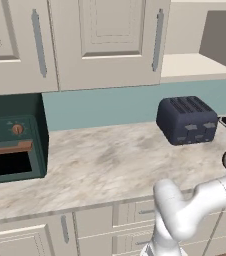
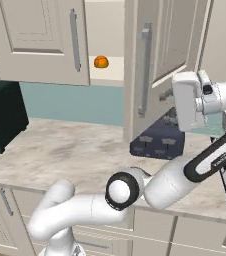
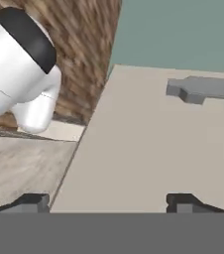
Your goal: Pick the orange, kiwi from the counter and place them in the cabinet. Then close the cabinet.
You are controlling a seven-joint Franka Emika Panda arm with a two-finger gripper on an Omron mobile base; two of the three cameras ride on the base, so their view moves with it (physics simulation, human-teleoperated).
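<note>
Hand at the open cabinet door — orange already on the shelf.

The orange (image 2: 101,61) sits on the cabinet (image 2: 105,72) shelf, between the doors. The gripper (image 3: 108,201) faces the flat cream door (image 3: 148,144), its handle (image 3: 203,89) up ahead; the fingertips (image 3: 32,201) stand wide apart, grasping nothing. A dark toaster (image 1: 186,120) sits on the counter (image 1: 100,160) — kiwi not seen.
</note>
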